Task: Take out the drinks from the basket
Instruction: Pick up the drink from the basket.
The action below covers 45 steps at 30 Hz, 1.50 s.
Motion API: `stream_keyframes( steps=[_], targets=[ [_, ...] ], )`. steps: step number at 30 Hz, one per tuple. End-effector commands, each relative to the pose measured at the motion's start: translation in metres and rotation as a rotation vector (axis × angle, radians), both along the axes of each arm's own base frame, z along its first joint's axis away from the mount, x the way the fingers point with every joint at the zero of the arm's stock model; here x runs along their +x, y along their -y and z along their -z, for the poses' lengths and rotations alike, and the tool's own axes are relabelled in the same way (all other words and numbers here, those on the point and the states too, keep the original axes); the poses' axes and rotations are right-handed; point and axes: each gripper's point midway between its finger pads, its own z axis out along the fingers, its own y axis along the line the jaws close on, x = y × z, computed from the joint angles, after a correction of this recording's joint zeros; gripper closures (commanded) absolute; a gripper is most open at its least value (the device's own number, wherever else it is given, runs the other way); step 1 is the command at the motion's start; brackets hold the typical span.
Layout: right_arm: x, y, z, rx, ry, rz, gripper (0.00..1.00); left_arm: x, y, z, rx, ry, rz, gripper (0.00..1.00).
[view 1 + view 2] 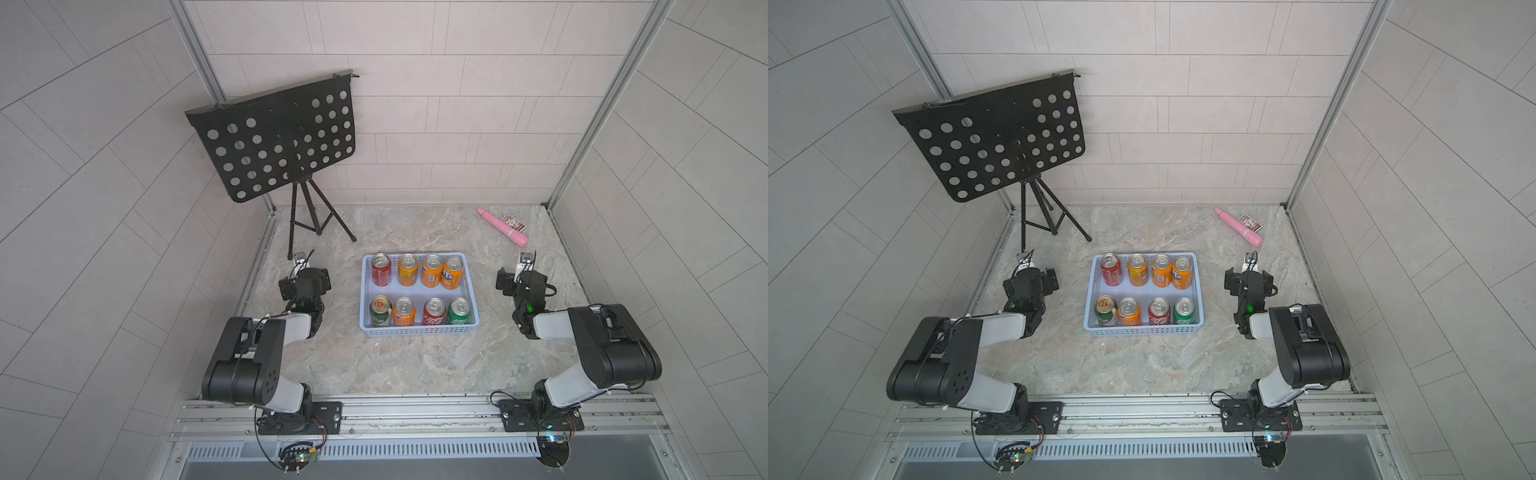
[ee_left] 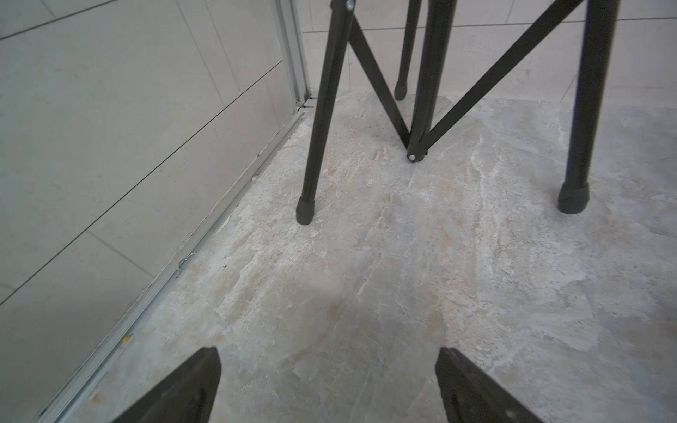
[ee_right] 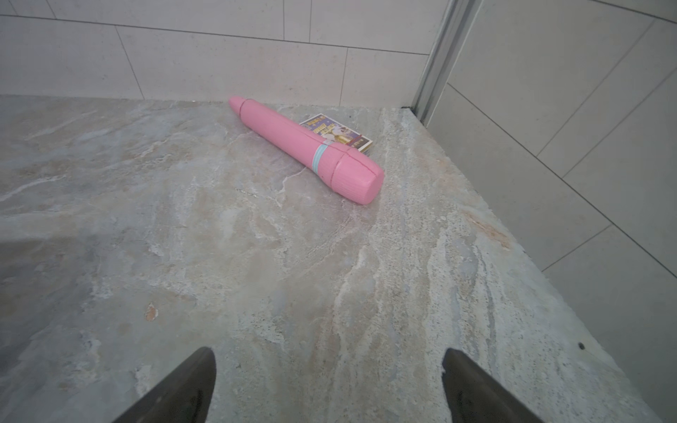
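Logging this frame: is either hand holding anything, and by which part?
Nothing is held: the left hand and the right hand are both open and empty.

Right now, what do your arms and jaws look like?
The left arm and right arm match: black joint housings, white link covers, black cables looping at the bases, a green light by each wrist. The jaws are dark, tapered wedges.

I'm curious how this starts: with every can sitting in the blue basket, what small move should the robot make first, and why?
Probably swing the right gripper over the green can in the near right corner of the basket. All eight drinks stand upright inside, that can is closest to the right arm, and its gripper is open and empty, as is the left gripper.
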Motion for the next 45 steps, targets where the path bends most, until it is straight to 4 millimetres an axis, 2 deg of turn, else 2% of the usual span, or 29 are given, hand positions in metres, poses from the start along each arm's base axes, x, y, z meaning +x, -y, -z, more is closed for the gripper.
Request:
stream_keyframes(
  steps=[1,5,9,12,16,22,24,26,29,31,34,36,38,42,45],
  targets=[
    [0.009,-0.006,-0.024,-0.018,-0.074,-0.026,0.00,-0.015,-0.019,-0.034,-0.001,0.020,-0.154,0.00],
    [0.004,0.004,-0.031,0.014,-0.108,0.057,0.00,-0.033,-0.022,-0.063,-0.055,0.102,-0.192,0.00],
    [-0.005,0.017,-0.048,0.048,-0.016,0.159,0.00,-0.045,-0.020,-0.086,-0.139,0.141,-0.209,0.00],
    [-0.011,0.014,-0.065,0.098,0.007,0.152,0.00,-0.047,-0.017,-0.104,-0.189,0.122,-0.213,0.00],
    [-0.015,0.005,-0.082,0.133,-0.030,0.112,0.00,-0.040,-0.004,-0.123,-0.296,0.146,-0.175,0.00],
    [-0.033,-0.002,-0.087,0.150,-0.076,0.072,0.00,-0.033,0.009,-0.149,-0.343,0.087,-0.110,0.00],
    [-0.039,-0.005,-0.090,0.171,-0.081,0.058,0.01,-0.025,0.022,-0.157,-0.387,0.060,-0.046,0.00],
    [-0.047,-0.011,-0.090,0.225,-0.084,0.049,0.04,-0.013,0.043,-0.162,-0.473,0.050,0.051,0.00],
    [-0.054,-0.028,-0.092,0.293,-0.081,-0.028,0.05,0.001,0.074,-0.170,-0.575,0.031,0.195,0.00],
    [-0.057,-0.036,-0.096,0.298,-0.081,-0.065,0.09,0.008,0.083,-0.180,-0.571,0.010,0.251,0.00],
    [-0.063,-0.040,-0.102,0.256,-0.120,-0.054,0.09,0.019,0.082,-0.196,-0.521,-0.014,0.262,0.00],
    [-0.066,-0.043,-0.106,0.250,-0.142,-0.042,0.09,0.027,0.086,-0.198,-0.534,-0.028,0.276,0.00],
    [-0.065,-0.054,-0.109,0.285,-0.142,-0.056,0.09,0.038,0.099,-0.195,-0.569,-0.038,0.340,0.00],
    [-0.059,-0.082,-0.110,0.287,-0.141,-0.132,0.10,0.052,0.111,-0.179,-0.593,-0.072,0.376,0.00],
    [-0.058,-0.095,-0.113,0.237,-0.182,-0.156,0.09,0.051,0.117,-0.165,-0.608,-0.130,0.397,0.00]
  ],
)
